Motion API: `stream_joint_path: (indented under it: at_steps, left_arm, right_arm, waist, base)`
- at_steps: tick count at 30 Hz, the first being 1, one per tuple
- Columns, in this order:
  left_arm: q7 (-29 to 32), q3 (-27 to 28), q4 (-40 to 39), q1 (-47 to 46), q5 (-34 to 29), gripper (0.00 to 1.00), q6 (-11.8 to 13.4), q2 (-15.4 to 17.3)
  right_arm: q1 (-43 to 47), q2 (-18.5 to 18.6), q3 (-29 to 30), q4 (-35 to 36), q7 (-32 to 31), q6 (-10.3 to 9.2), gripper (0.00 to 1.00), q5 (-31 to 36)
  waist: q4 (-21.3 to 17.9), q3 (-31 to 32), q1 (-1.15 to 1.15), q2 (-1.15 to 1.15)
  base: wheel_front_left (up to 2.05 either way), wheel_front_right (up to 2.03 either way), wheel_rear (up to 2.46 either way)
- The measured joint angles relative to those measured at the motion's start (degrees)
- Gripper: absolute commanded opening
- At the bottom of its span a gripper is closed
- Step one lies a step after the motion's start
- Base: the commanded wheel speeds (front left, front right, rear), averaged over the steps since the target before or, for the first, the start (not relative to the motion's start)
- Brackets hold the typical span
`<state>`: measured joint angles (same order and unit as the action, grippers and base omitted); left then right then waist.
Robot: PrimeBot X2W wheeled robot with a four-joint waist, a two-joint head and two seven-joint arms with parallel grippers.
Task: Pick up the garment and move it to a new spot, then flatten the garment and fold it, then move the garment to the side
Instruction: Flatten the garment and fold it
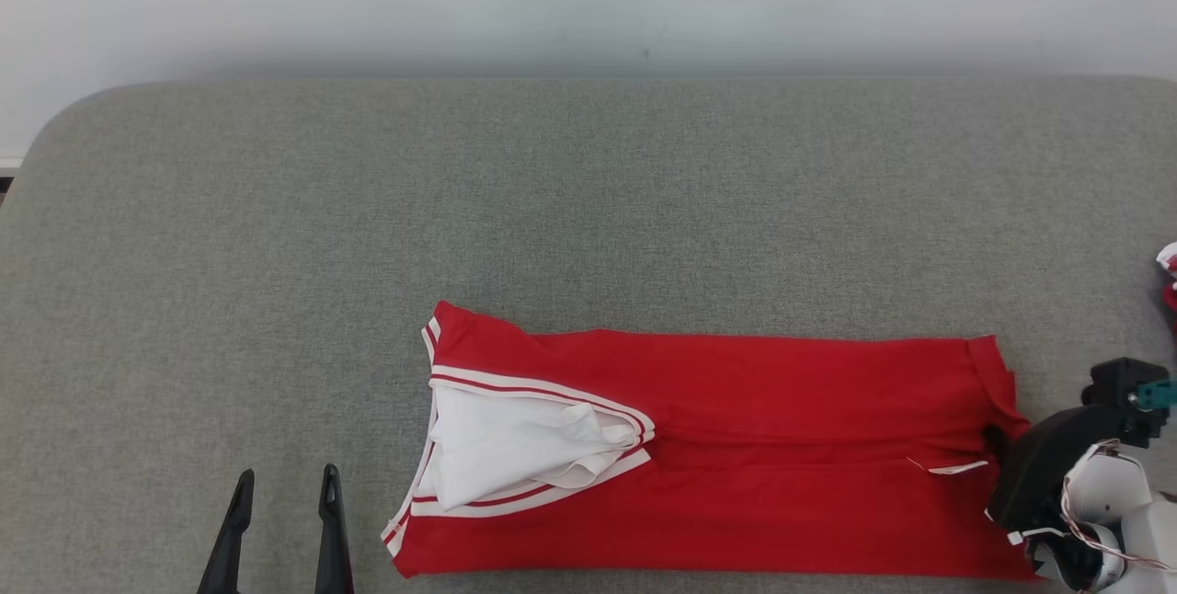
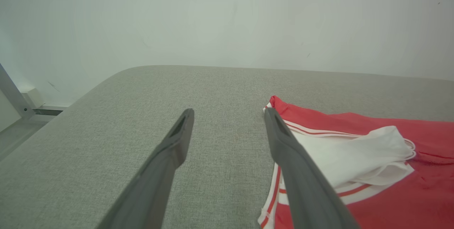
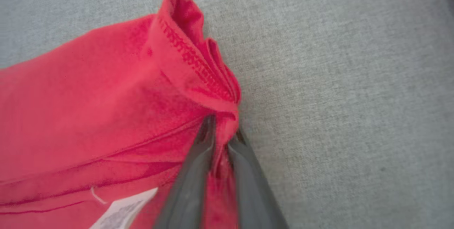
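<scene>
Right fingers (image 3: pixel 191 176) pinch the 3 o'clock hem of the red white-trimmed jersey garment (image 1: pixel 782 447), its long axis running 9 to 3 on the grey fabric desk (image 1: pixel 588 208), while spread left fingers (image 1: pixel 329 530) hover beside its collar end.

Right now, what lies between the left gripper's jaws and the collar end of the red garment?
Only bare grey surface; the head view shows that strip between the left gripper and the garment.
</scene>
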<state>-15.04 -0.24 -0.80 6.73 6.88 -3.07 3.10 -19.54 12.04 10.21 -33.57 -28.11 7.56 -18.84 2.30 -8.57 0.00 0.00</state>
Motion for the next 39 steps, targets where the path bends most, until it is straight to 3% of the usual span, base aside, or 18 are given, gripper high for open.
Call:
stream_joint_path:
  at_steps: [10, 21, 29, 34, 39]
  left_arm:
    - [0.0, 0.5, 0.0, 0.0, 0.2, 1.00, 0.3, -0.1]
    - [0.0, 0.0, 0.1, 0.2, 0.7, 1.00, 1.0, -0.1]
    - [0.0, -1.1, 0.5, 0.6, 1.8, 1.00, 1.8, -0.1]
    - [0.0, -1.5, 0.6, 1.2, 2.3, 1.00, 2.2, -0.2]
    - [0.0, -1.5, 0.7, 1.5, 2.7, 1.00, 2.5, -0.2]
  right_arm:
    - [-1.5, 1.4, 3.8, 1.3, 3.3, 0.01, 0.00, 1.8]
    - [-0.9, 3.9, 11.0, 8.2, 3.6, 0.00, 0.00, 8.9]
    - [2.4, 1.9, 15.2, 15.5, 0.0, 0.00, 0.00, 13.5]
    - [4.2, 0.3, 14.4, 19.3, -1.9, 0.00, 0.00, 14.2]
    - [5.4, -1.7, 9.0, 23.7, -4.0, 0.00, 0.00, 12.6]
  waist:
    - [-2.0, 0.4, 0.01, 0.01]
    - [-4.2, 2.0, 0.00, 0.01]
    - [-4.7, 3.5, 0.00, 0.01]
    - [-4.7, 4.3, 0.00, 0.01]
    - [-4.8, 5.0, 0.00, 0.01]
  base:
    - [0.00, 0.00, 0.00]
    - [0.00, 0.00, 0.00]
    - [0.00, 0.00, 0.00]
    - [0.00, 0.00, 0.00]
    - [0.00, 0.00, 0.00]
